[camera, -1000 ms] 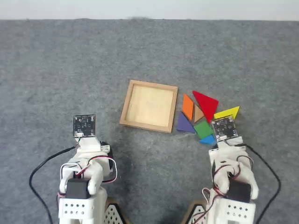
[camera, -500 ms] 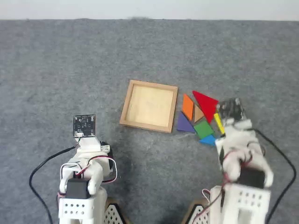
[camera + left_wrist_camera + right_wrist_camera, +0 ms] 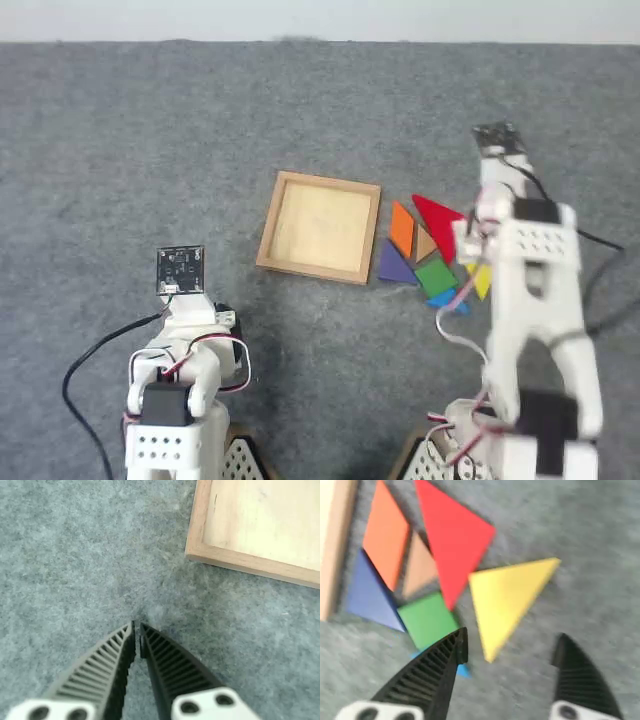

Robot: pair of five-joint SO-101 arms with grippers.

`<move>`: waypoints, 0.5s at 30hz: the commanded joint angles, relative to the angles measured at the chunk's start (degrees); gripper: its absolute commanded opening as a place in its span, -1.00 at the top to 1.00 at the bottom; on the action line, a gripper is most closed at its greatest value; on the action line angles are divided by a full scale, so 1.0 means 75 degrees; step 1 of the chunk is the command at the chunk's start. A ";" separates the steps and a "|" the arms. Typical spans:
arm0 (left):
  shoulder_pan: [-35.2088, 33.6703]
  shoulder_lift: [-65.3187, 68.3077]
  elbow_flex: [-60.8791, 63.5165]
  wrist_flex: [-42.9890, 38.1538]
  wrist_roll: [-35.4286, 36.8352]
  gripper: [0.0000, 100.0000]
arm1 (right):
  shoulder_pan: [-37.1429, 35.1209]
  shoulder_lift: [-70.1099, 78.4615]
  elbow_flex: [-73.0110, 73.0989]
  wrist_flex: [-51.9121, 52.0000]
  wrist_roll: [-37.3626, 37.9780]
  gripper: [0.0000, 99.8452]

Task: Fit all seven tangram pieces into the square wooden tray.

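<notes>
Your right hand point(image 3: 512, 635) hangs wide open over the yellow triangle point(image 3: 505, 595), lying flat on the desk point(image 3: 150, 120) at three o'clock of the tray point(image 3: 331, 180). Thin, light, probably slick: pinch across two edges.

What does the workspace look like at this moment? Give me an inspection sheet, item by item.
Surface: grey felt-like mat, no damage seen.
Job's things: square wooden tray holds no pieces. Clustered beside it are the orange parallelogram, red triangle, tan triangle, purple triangle, green square, blue piece and yellow triangle.
Clutter: nothing seen.
Grippers: left gripper shut, over bare mat near a tray corner; right gripper open, above the yellow triangle.
Cables: black cable loops beside the left arm's base.
Surroundings: pale wall strip beyond the mat.
</notes>
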 commanded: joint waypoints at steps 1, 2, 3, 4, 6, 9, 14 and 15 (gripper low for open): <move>-0.0047 -0.0152 -0.0100 0.0035 -0.0117 0.97 | -0.0440 0.0920 -0.1242 0.0170 -0.1418 0.36; -0.0047 -0.0152 -0.0100 0.0035 -0.0117 0.97 | -0.0463 0.1225 -0.1465 0.0170 -0.1793 0.36; -0.0047 -0.0152 -0.0100 0.0035 -0.0117 0.97 | -0.0451 0.1495 -0.1664 0.0170 -0.2133 0.36; -0.0047 -0.0152 -0.0100 0.0035 -0.0117 0.97 | -0.0416 0.1752 -0.1817 0.0158 -0.2403 0.36; -0.0047 -0.0152 -0.0100 0.0035 -0.0117 0.97 | -0.0240 0.2233 -0.2063 0.0147 -0.2743 0.36; -0.0047 -0.0152 -0.0100 0.0035 -0.0117 0.97 | -0.0018 0.2878 -0.2426 0.0111 -0.2825 0.36; -0.0047 -0.0152 -0.0100 0.0035 -0.0117 0.97 | 0.0018 0.3745 -0.2942 0.0123 -0.2837 0.36; -0.0047 -0.0152 -0.0100 0.0035 -0.0117 0.97 | 0.0018 0.3897 -0.3024 0.0111 -0.2837 0.36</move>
